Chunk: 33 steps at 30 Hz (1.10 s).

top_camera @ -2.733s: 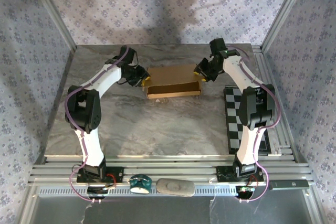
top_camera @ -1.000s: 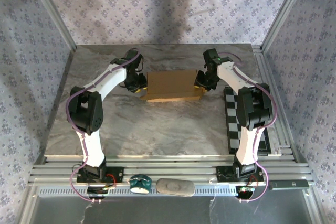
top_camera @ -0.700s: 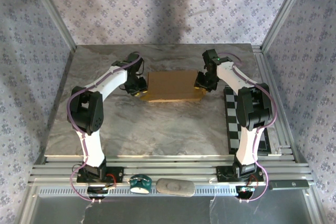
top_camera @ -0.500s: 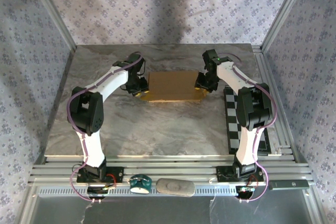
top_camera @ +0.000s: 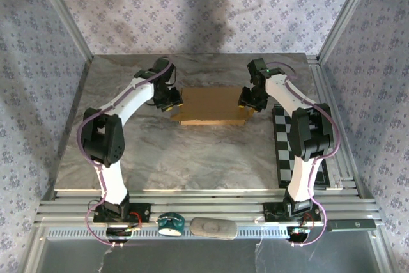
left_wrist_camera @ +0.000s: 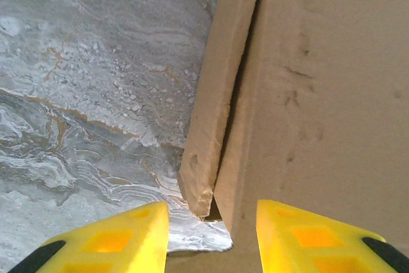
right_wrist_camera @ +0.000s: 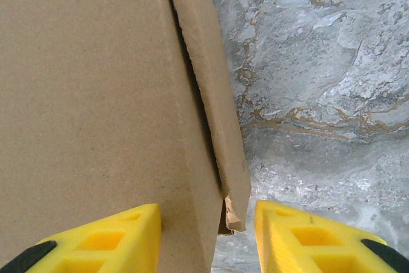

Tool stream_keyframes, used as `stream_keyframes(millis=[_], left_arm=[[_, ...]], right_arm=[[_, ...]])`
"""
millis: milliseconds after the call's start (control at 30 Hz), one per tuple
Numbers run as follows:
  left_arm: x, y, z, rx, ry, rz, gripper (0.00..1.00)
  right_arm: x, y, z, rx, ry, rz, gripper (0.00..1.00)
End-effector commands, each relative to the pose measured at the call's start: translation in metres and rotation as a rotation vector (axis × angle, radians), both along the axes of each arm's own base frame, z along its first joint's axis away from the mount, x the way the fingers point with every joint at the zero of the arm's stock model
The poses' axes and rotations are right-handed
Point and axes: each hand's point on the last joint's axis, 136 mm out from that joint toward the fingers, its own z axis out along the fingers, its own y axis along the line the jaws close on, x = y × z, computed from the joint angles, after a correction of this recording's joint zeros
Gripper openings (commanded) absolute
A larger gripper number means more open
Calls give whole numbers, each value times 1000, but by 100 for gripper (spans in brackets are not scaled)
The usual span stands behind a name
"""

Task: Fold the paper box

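Note:
The paper box (top_camera: 211, 103) lies on the marble table (top_camera: 179, 158) at mid-back, tan cardboard with its lid down flat. My left gripper (top_camera: 171, 103) sits at its left end and my right gripper (top_camera: 246, 101) at its right end. In the left wrist view the yellow fingers (left_wrist_camera: 121, 238) of the left gripper (left_wrist_camera: 212, 234) stand apart astride the near corner of the box (left_wrist_camera: 319, 94), where a side flap (left_wrist_camera: 217, 94) juts out loose. The right gripper (right_wrist_camera: 208, 238) is likewise open around the other corner of the box (right_wrist_camera: 83, 81) and its flap (right_wrist_camera: 214, 94), gripping nothing.
A black-and-white checkered board (top_camera: 300, 151) lies at the table's right edge beside the right arm. A teal object (top_camera: 171, 223) and a grey oblong object (top_camera: 213, 227) rest on the rail at the near edge. Aluminium frame posts and patterned walls close in the sides.
The box stood with its lid up earlier; the lid now lies flat. Over the last second both grippers' jaws have widened at the box's ends, and the arms have barely shifted.

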Motion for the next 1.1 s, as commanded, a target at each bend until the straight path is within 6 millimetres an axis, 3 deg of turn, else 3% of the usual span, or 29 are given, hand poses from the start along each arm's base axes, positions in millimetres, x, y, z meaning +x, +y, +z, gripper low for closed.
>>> stream_keyframes(millis=[0,233,333,467,667,800,933,1067], left_arm=[[-6,-9,-16,1,48,-37,40],[-20,-3,-48,44,106,-42,34],[-26,1,-56,61,122,-41,28],[-29,3,-60,68,129,-41,27],[-23,0,-46,55,92,-35,27],[-19,1,-24,57,52,-23,32],[-19,9,-2,77,0,-7,41],[-19,3,-4,47,-8,-26,45]], right_arm=[[-7,-4,-13,-29,37,20,43],[-15,-5,-34,-55,75,36,40],[-18,-8,-41,-72,88,43,37],[-21,-10,-45,-85,96,49,36],[-19,-8,-40,-88,82,61,28],[-19,-9,-37,-99,78,66,26],[-19,-10,-34,-109,73,71,30],[-18,-9,-30,-107,61,74,36]])
